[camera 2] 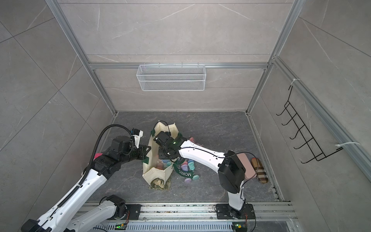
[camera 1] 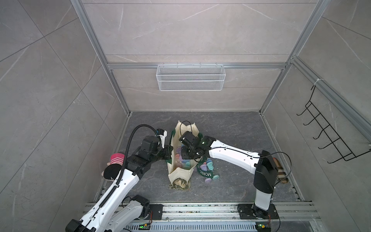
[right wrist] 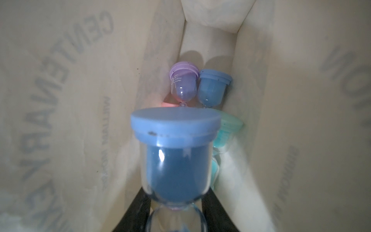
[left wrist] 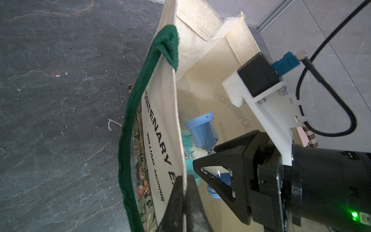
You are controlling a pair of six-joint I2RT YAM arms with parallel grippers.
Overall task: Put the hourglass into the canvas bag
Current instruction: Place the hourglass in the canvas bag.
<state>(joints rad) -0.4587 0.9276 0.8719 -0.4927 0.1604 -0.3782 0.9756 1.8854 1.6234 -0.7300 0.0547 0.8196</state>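
Slate floor (camera 1: 230, 140): hourglass (right wrist: 176, 156) in end effector (right wrist: 176, 192)

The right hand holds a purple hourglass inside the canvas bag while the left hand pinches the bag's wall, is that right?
Not quite: the right wrist view shows the hourglass is blue, not purple. The right hand does hold it inside the canvas bag, and the left hand pinches the bag's wall.

"WILLIAM MORRIS" on canvas bag (left wrist: 158, 120)
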